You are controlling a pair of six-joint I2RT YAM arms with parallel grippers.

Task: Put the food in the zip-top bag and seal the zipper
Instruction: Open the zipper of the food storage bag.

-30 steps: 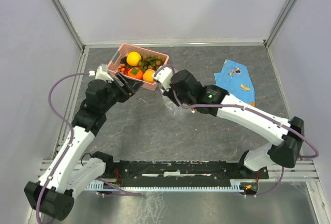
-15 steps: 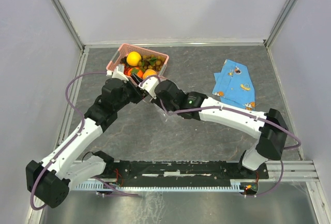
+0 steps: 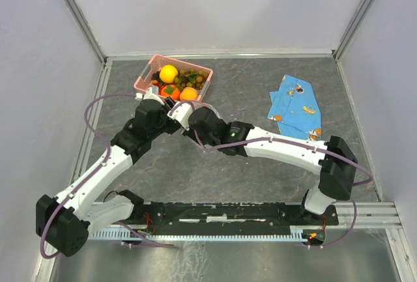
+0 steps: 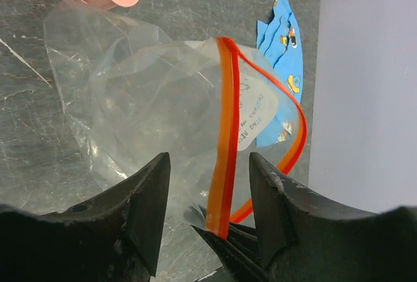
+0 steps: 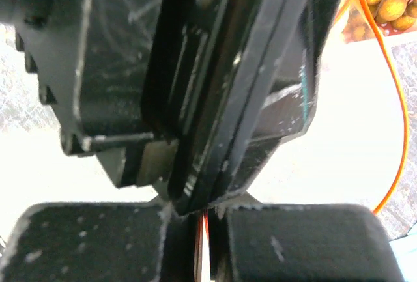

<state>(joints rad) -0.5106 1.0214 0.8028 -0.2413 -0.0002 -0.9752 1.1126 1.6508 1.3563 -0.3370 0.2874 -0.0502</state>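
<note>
The clear zip-top bag (image 4: 143, 93) hangs with its mouth open, its red zipper (image 4: 228, 119) curving round the opening. My right gripper (image 5: 203, 230) is shut on one end of that red strip, its dark tips (image 4: 228, 246) showing low in the left wrist view. My left gripper (image 4: 210, 161) is open, one finger on each side of the strip without touching it. From above, the left gripper (image 3: 171, 107) and the right gripper (image 3: 186, 109) meet just in front of the basket. The food, a lemon (image 3: 169, 72), an orange fruit (image 3: 189, 93) and grapes (image 3: 195, 77), lies in the basket.
The pink lattice basket (image 3: 144, 73) stands at the back left, close behind both grippers. A blue printed cloth (image 3: 296, 106) lies at the right. Grey walls and a metal rail border the dark table on three sides.
Both grippers have drawn together in front of the basket, the right one moving left and nearer. The left jaws have narrowed around the red strip.
</note>
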